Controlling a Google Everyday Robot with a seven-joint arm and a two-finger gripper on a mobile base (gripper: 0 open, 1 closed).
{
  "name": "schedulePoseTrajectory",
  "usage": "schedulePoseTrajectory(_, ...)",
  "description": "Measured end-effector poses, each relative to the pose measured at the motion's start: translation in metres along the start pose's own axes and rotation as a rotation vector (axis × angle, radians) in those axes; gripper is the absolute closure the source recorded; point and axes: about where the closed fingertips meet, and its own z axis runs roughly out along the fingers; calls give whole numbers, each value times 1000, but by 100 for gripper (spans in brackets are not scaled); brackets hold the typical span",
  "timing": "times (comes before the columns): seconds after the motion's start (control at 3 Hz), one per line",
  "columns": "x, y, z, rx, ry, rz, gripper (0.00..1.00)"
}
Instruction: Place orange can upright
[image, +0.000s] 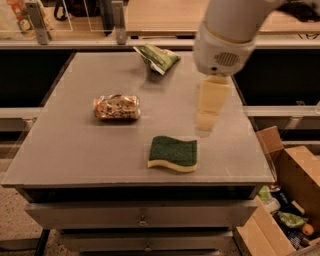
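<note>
The orange can (116, 107) lies on its side on the left middle of the grey table (75, 145). It is orange-brown with mottled whitish and dark print. My gripper (209, 119) hangs from the white arm (227, 35) over the right part of the table. It is well to the right of the can and just above and right of the sponge. Nothing is in it.
A green-and-yellow sponge (173, 153) lies near the table's front middle. A green snack bag (157, 57) lies at the back. An open cardboard box (285, 200) with items stands on the floor at the right. Drawers sit below the tabletop.
</note>
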Motion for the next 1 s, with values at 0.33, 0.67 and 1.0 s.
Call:
schedulePoseTrajectory(0.33,-47,-7,19,-16,12,-67,0)
schedulePoseTrajectory(0.67,-91,-13,41,-26,31,-119,0)
schedulePoseTrajectory(1.0,-129,-19,61,-36,33,-151,0)
